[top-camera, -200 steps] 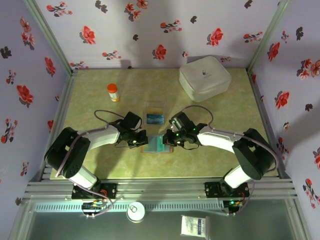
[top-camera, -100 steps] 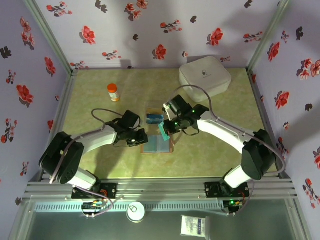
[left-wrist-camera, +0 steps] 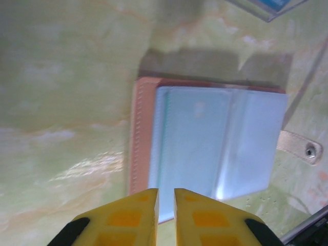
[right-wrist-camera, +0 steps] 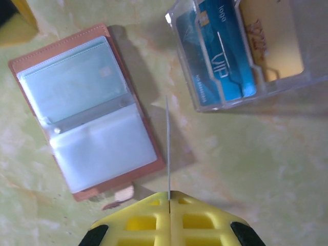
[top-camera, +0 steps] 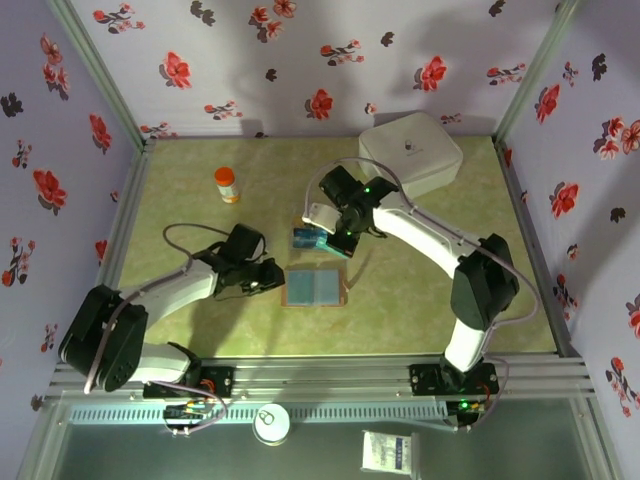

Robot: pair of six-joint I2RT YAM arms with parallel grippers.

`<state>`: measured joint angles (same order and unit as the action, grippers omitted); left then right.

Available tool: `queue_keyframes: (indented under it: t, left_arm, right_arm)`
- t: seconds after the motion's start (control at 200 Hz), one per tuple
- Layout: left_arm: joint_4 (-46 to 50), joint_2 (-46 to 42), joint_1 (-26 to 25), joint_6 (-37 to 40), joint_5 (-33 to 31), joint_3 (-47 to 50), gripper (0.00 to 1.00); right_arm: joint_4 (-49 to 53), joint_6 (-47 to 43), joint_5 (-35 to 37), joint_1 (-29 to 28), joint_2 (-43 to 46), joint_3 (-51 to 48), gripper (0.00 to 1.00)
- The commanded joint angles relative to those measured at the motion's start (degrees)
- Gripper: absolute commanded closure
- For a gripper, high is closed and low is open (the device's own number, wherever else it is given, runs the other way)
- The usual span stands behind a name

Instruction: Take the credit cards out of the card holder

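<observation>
Nearly there: right tool (right-wrist-camera: 169,197) pinches a card (right-wrist-camera: 167,148) edge-on beside the tray (right-wrist-camera: 185,66) holding two cards (right-wrist-camera: 220,51). Card holder (right-wrist-camera: 87,113) lies open on the tabletop (right-wrist-camera: 256,179), maybe one left. Left tool (left-wrist-camera: 165,197) barely parted, empty.

1. Right wrist view: the card (right-wrist-camera: 168,148) clamped in the right gripper (right-wrist-camera: 169,195) presents edge-on as 1 thin line; face and colour cannot be determined.
2. The clear tray (right-wrist-camera: 246,100) is cropped by the top edge, along with the upper ends of the blue card (right-wrist-camera: 223,56) and tan card (right-wrist-camera: 271,41) inside. Tan card print: illegible.
3. Left wrist view: the left gripper (left-wrist-camera: 165,197) fingers are cropped at the bottom edge and cover part of the card holder (left-wrist-camera: 205,138) near edge. A dark part (left-wrist-camera: 310,230) at the lower right corner is unidentifiable.
</observation>
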<state>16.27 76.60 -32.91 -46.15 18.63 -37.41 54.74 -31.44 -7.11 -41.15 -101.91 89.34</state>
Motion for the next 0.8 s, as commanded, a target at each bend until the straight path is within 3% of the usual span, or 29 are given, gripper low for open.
queue_keyframes:
  t: [0.0,0.23,0.585,0.795]
  left_arm:
    - [1.82,-3.13,1.42,0.00,-0.96,2.26,0.85]
    - [2.23,-5.92,5.25,0.27,-0.86,5.42,0.84]
    - [0.73,-4.58,6.18,-0.12,-0.37,6.57,0.84]
    - [0.60,-2.81,6.35,0.25,-0.17,6.54,0.84]
  right_arm:
    - [4.59,-9.97,-1.83,2.42,-2.95,6.41,1.00]
    - [10.35,-13.99,-5.98,6.00,-13.50,22.06,1.00]
    - [16.77,-17.36,-10.39,8.65,-31.48,47.74,1.00]
    - [14.81,-18.06,-11.12,8.71,-35.49,51.57,1.00]
